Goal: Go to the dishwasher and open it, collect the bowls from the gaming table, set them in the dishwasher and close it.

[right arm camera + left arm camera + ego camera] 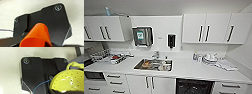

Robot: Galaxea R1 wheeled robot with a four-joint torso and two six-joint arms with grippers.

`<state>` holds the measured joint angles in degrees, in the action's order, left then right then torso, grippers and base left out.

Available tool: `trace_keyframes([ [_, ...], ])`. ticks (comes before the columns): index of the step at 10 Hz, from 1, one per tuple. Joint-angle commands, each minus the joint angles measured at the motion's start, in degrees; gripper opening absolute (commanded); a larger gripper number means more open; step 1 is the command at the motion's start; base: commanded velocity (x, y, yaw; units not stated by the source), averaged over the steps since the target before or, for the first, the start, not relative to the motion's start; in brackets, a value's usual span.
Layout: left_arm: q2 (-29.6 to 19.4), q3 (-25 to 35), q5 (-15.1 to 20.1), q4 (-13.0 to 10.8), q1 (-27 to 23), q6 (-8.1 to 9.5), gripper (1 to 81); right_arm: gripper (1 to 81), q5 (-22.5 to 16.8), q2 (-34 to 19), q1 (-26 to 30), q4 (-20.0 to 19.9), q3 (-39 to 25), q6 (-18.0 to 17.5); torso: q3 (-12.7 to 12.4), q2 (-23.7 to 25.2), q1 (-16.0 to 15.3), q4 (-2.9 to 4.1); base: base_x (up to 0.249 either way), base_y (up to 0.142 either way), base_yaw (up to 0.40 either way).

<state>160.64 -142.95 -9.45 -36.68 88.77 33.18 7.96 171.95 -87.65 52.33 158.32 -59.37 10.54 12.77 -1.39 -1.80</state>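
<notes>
Two bowls sit very close to the wrist cameras. In the left wrist view, a yellow-green bowl with little holes is right up against the left arm's dark plate, with a thin blue wire running across the plate. In the right wrist view, an orange bowl is right up against the right arm. I cannot tell how far open the fingers are on either arm, or whether they hold the bowls. In the head view, the dishwasher is low and near, under the white surface, and its dark inside shows. White drawers are to its left, past two cabinet doors. Farther back, a steel sink holds dishes. White plates are stacked on the right. White cupboards hang on the far wall.
</notes>
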Motion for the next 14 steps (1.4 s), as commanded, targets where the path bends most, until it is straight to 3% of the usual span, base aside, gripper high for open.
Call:
trace_keyframes([
  [1, -1.01, 0.12, 1.71, -0.32, -2.59, 0.04, 1.0, 1.0, -1.81, -0.44, 2.95, 0.22, 0.14, 0.13, 0.0, 0.0, 0.0, 0.0, 0.136, 0.0, 0.0],
  [10, -1.01, 0.21, 1.63, -0.32, -2.5, -0.05, 1.0, 1.0, -1.81, -0.44, 2.96, 0.22, 0.14, 0.22, 0.0, 0.0, 0.02, 0.0, 0.135, -0.067, 0.0],
  [14, -0.93, 0.21, 1.63, -0.41, -2.5, -0.04, 1.0, 1.0, -1.37, -0.97, 2.96, -0.03, -0.04, 0.13, 0.02, 0.0, -0.02, 0.0, 0.054, 0.0, 0.0],
])
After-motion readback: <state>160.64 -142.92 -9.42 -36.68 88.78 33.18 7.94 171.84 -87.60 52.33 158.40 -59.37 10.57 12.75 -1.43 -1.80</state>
